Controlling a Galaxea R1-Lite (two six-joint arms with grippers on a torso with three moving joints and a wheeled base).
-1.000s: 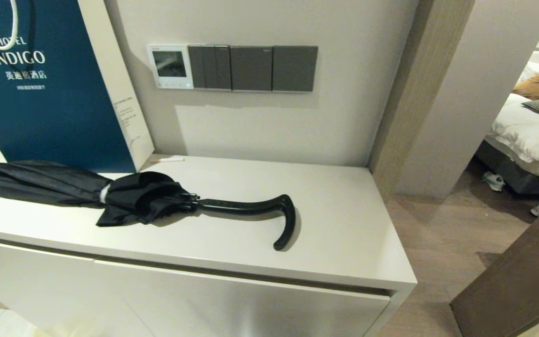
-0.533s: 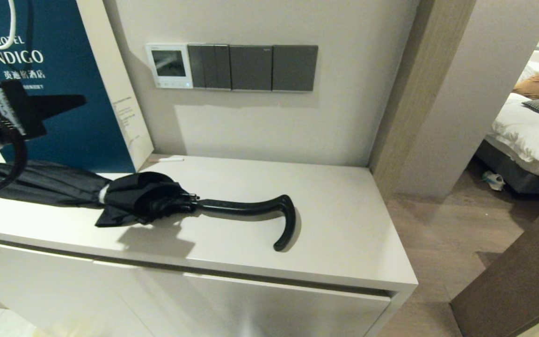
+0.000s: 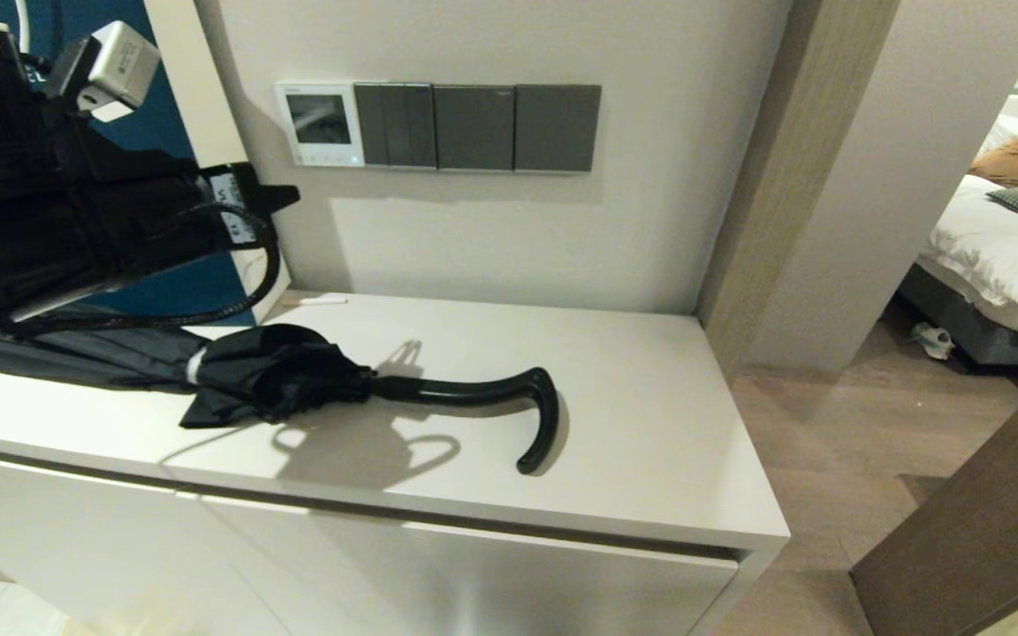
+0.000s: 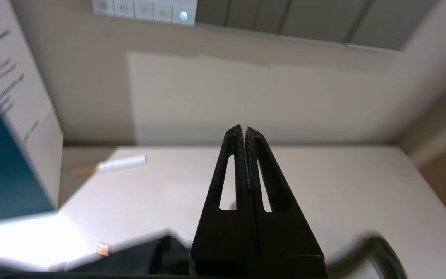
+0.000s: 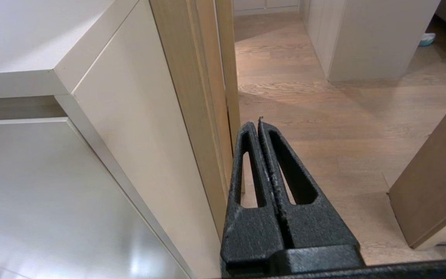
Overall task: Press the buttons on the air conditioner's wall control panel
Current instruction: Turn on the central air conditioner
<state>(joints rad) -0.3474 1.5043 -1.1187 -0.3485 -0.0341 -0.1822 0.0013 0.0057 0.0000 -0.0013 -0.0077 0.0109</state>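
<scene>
Five tiny white buttons (image 4: pixel 144 8) run in a row along the lower edge of the air conditioner's wall control panel (image 3: pixel 319 124) — a small square of smooth white plastic with a dark rectangular screen, set flush on the pale wall. In the left wrist view the button nearest the switch plates glows faint blue. Hard against the panel's side sit the dark grey switch plates (image 3: pixel 481 128), flat and matte, edge to edge in one band.

Below the panel the wall is bare down to the white cabinet top (image 3: pixel 641 424), smooth with a crisp square front edge. A small white stick (image 3: pixel 316 302) lies at the wall's foot under the panel. A black folded umbrella (image 3: pixel 253 375) stretches across the top, soft crumpled fabric at one end, hard curved handle at the other.

Left gripper (image 4: pixel 244 130) — slim black tapered fingers pressed together, nothing between them — hangs in open air below the panel and well short of it, above the umbrella. Its bulky black arm stands beside a blue and white paper bag (image 3: pixel 191 106), off to the panel's side.

Right gripper (image 5: pixel 258 123), fingers together too, is low beside the cabinet's wood-trimmed end, far below the panel, over open plank floor.
</scene>
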